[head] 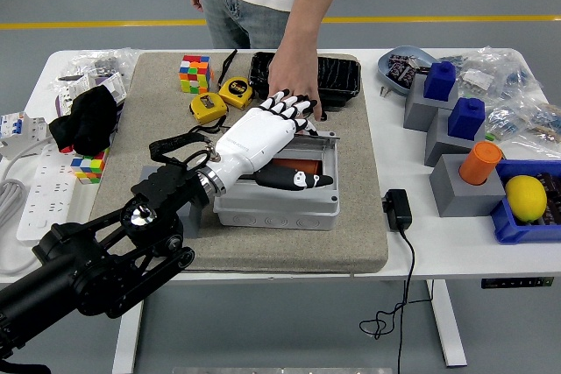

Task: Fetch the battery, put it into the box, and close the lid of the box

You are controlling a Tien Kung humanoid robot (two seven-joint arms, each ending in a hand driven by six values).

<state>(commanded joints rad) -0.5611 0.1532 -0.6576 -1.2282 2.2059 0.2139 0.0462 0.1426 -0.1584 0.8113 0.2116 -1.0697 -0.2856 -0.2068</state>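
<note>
The grey box (276, 203) sits on the tan mat (263, 243) at the table's middle. Its clear lid (320, 142) stands raised at the box's far edge. An orange battery (294, 165) shows inside. My left hand (279, 129), white with black fingers, is over the box with fingers spread behind the raised lid and the thumb (298, 180) across the box's front. It holds nothing. A person's hand (294, 72) rests at the box's far edge, just beyond my fingertips.
Two yellow tape measures (235, 91), a Rubik's cube (195, 72) and a black tray (340, 76) lie behind the box. A black adapter (396, 209) with its cord lies to the right. Grey blocks (456, 186) and a lemon (526, 196) stand at far right.
</note>
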